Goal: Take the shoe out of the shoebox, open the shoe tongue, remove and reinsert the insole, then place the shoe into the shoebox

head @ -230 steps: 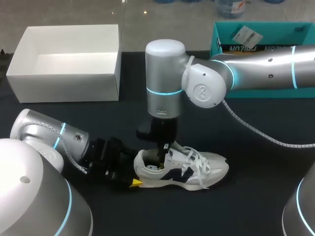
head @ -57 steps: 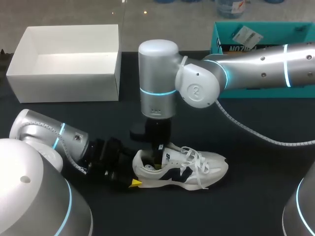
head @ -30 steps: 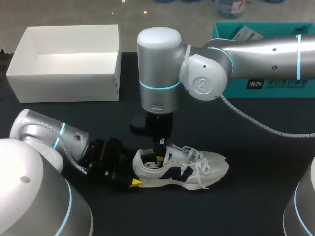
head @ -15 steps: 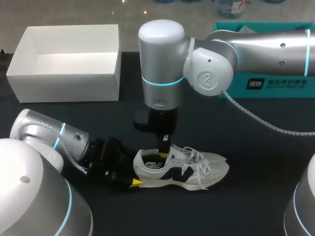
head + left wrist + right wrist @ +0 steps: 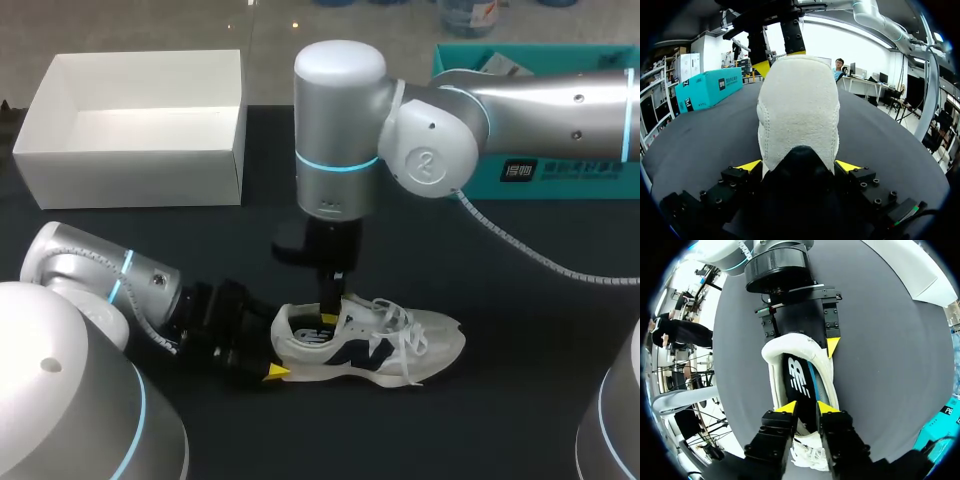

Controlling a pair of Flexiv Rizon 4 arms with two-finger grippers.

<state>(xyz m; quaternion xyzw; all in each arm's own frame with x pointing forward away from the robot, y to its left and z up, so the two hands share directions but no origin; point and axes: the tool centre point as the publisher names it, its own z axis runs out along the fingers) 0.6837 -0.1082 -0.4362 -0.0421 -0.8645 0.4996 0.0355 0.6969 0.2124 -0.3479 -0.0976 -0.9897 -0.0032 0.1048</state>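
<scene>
A white sneaker [image 5: 380, 345] with navy side panels lies on its sole on the black table, toe pointing right. My left gripper [image 5: 270, 355] comes in low from the left and is shut on the heel [image 5: 797, 100], one yellow tip on each side. My right gripper [image 5: 328, 314] hangs straight down over the shoe's opening. In the right wrist view its fingertips [image 5: 785, 408] stand a little apart just above the collar, with nothing gripped between them. The dark insole [image 5: 799, 377] lies flat inside the shoe. The white shoebox [image 5: 130, 135] stands at the back left with nothing in it.
A teal box [image 5: 540, 150] sits at the back right behind my right arm. A grey cable [image 5: 520, 260] hangs from that arm over the table. Bare black tabletop [image 5: 520, 400] lies to the right of the shoe.
My right arm has lifted a little over the shoe's opening. Its fingers, shut before, have parted a small way. The left gripper and the shoe have stayed still.
</scene>
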